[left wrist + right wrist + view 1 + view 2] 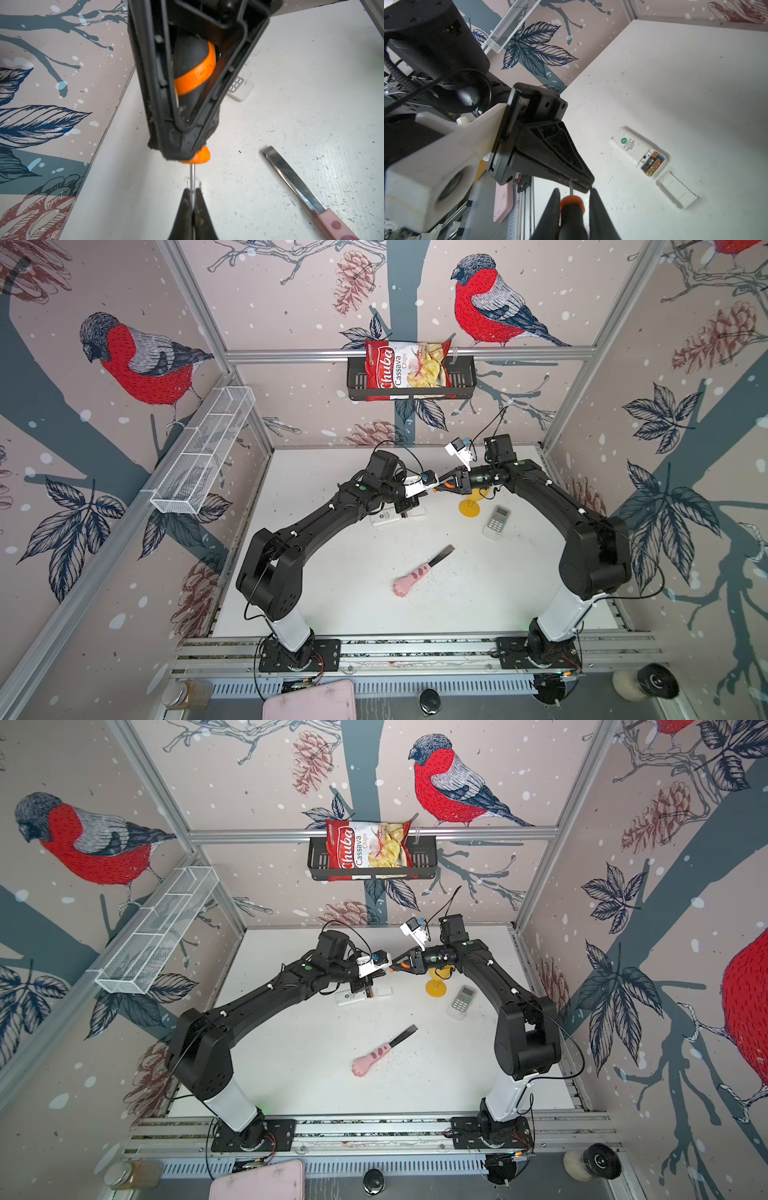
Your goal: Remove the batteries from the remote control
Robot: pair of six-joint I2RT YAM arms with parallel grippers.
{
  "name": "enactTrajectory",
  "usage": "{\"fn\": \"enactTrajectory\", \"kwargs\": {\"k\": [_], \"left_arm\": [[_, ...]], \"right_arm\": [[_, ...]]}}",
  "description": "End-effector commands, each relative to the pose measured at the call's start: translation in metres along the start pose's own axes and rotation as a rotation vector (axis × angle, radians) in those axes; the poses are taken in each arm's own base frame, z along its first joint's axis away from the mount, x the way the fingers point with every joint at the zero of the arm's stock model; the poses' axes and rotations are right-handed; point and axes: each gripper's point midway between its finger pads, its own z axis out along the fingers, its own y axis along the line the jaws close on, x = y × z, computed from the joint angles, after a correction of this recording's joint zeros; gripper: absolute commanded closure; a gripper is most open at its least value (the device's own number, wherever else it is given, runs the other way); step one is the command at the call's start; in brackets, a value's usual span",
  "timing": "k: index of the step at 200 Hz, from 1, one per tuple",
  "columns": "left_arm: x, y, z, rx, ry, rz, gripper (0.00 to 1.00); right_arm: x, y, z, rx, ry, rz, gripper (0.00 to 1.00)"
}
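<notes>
Handover point, in the air over the back of the table [675, 83]. Screwdriver [193, 68] spans both arms.

Left gripper [193, 192]: fingers pressed together on the thin metal shaft, pinching it just past the orange collar.

Right gripper [574, 190]: fingers set around the black-and-orange handle. In the left wrist view the handle fills the space between them and looks touched on both flanks, so I read it as gripped.

Reason, as I judge it: a shaft pinch steadies the tool but gives no leverage. A handle grip lets the tip be aimed and levered.

Remote control [633, 149] lies face down on the table, apart from both grippers, battery bay open and facing up. Batteries [653, 163], at least two, sit side by side in that bay. None seen loose on the table. Battery cover [677, 192] lies flat just beside the open end, not touching the remote. An upturned bay suits a prying tip coming from above.

Elsewhere: second remote [496, 522], keypad up, and a yellow stand [469, 506] on the right arm's side. Pink paw-handled blade [415, 576] lies nearer the front. None crowds the open bay.

Next move, my guess: left fingers let go of the shaft. Risk: the tool tilts if the handle grip is loose.
</notes>
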Motion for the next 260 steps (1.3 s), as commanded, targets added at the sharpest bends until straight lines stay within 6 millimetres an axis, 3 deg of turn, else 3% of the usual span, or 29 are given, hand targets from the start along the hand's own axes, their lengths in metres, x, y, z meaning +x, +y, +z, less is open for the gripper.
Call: {"fn": "enactTrajectory", "kwargs": {"k": [1, 16, 46, 63, 73, 79, 105, 138, 146, 190, 260], "left_arm": [[-0.009, 0.0, -0.002, 0.017, -0.035, 0.018, 1.0], [-0.008, 0.0, -0.001, 0.018, -0.036, 0.017, 1.0], [-0.008, 0.004, 0.0, -0.005, -0.04, 0.004, 0.99], [-0.008, 0.009, -0.002, -0.041, -0.042, -0.005, 0.8], [-0.009, 0.011, -0.005, -0.055, -0.048, -0.005, 0.58], [-0.009, 0.012, -0.007, -0.066, -0.059, -0.008, 0.5], [-0.008, 0.01, -0.022, -0.126, -0.112, 0.02, 0.38], [0.002, 0.018, -0.046, -0.29, -0.131, 0.09, 0.35], [0.012, 0.017, -0.052, -0.331, -0.134, 0.097, 0.35], [0.025, 0.025, -0.081, -0.539, -0.155, 0.186, 0.33], [0.028, 0.023, -0.08, -0.551, -0.158, 0.24, 0.34]], "right_arm": [[0.001, -0.007, 0.002, 0.027, 0.009, -0.024, 0.92], [0.002, -0.009, 0.002, 0.027, 0.008, -0.019, 1.0], [0.0, -0.012, 0.003, 0.034, -0.013, -0.006, 1.0], [-0.005, -0.017, 0.001, 0.059, -0.039, 0.008, 1.0], [-0.009, -0.02, -0.002, 0.078, -0.059, 0.017, 1.0], [-0.011, -0.023, -0.003, 0.09, -0.071, 0.023, 1.0], [-0.019, -0.029, -0.008, 0.128, -0.13, 0.069, 1.0], [-0.025, -0.041, -0.015, 0.183, -0.197, 0.151, 1.0], [-0.026, -0.043, -0.016, 0.181, -0.206, 0.174, 1.0], [-0.023, -0.047, -0.01, 0.171, -0.194, 0.255, 1.0], [-0.019, -0.046, -0.007, 0.189, -0.182, 0.273, 1.0]]}}
